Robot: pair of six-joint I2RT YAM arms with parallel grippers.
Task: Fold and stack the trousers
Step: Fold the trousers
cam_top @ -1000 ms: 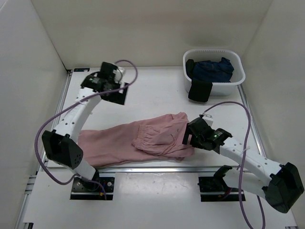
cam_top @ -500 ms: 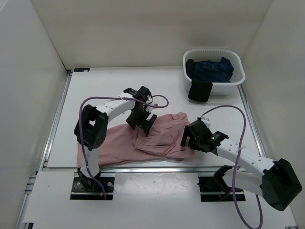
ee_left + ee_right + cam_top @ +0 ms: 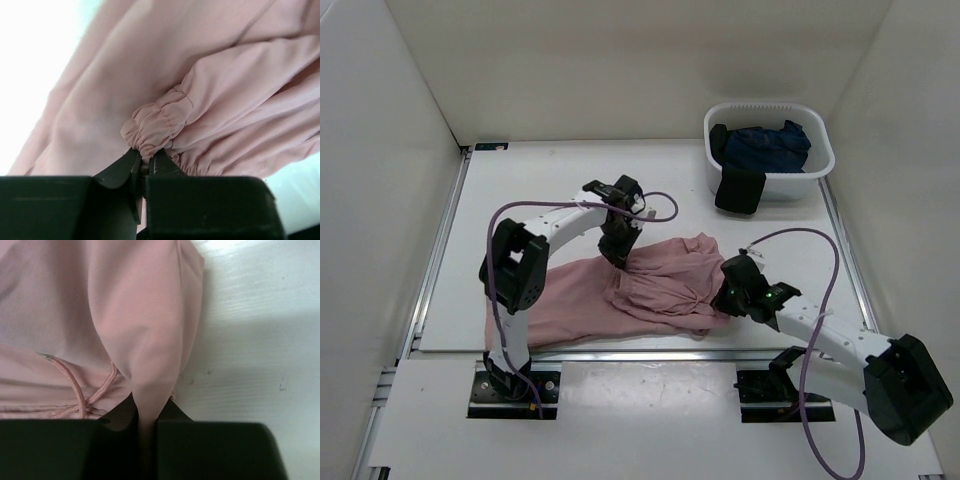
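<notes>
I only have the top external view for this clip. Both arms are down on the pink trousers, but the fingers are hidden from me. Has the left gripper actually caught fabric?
Observer: Yes. In its wrist view, the left gripper is shut on a gathered elastic cuff of the trousers.
Operator: And the right one?
Observer: The right gripper is shut on a pinched ridge of pink fabric at the garment's edge.
Operator: Is it catching the drawstring too?
Observer: It appears not. The drawstring lies just left of the jaws in that wrist view, outside the pinch.
</notes>
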